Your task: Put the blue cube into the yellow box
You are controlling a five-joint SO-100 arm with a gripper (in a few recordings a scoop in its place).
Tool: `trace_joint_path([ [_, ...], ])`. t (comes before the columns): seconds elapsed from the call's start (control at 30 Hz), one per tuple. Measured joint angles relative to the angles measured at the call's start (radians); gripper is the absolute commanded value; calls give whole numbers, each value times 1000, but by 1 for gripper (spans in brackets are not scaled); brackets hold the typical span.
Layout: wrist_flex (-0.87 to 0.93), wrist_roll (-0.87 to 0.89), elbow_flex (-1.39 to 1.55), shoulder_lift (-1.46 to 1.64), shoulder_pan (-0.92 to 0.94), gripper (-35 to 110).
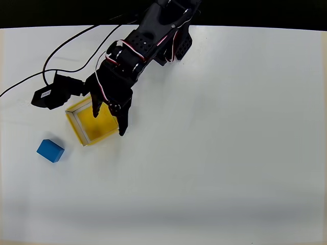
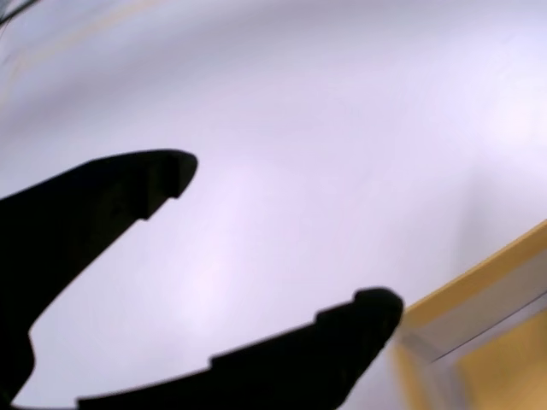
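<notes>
Nearest the lower edge of the overhead view, the small solid bright-blue cube [image 1: 50,150] sits on the plain white worktop [image 1: 219,153], apart from everything, with nothing touching it; it lies just beyond the lower left corner of the shallow square yellow box with pale rims [image 1: 82,133], outside its walls. The box itself is empty as far as its floor shows, so the task's main step is not yet done. Above the box hang the black two-finger jaws [image 1: 108,117], spread wide with nothing between them: one finger reaches over the box's floor, the other over its right wall. In the wrist view the jaws [image 2: 286,235] show as two dark, blurred tips parted over bare worktop, with a corner of the yellow box [image 2: 479,342] at the lower right. That aim suggests the arm is not lined up on the cube; it would need to swing left and toward the picture's bottom, keeping the jaws apart, to straddle it. Farther back, the black arm [image 1: 153,35] with its white and red wiring rises toward the worktop's far edge, black cables [image 1: 66,46] trailing left.
</notes>
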Motion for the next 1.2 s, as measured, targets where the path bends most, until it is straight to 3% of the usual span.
trace_joint_path([
  [0.47, -199, 5, -302, -426, 222, 49],
  [1.2, -347, 35, -695, -982, 264, 53],
])
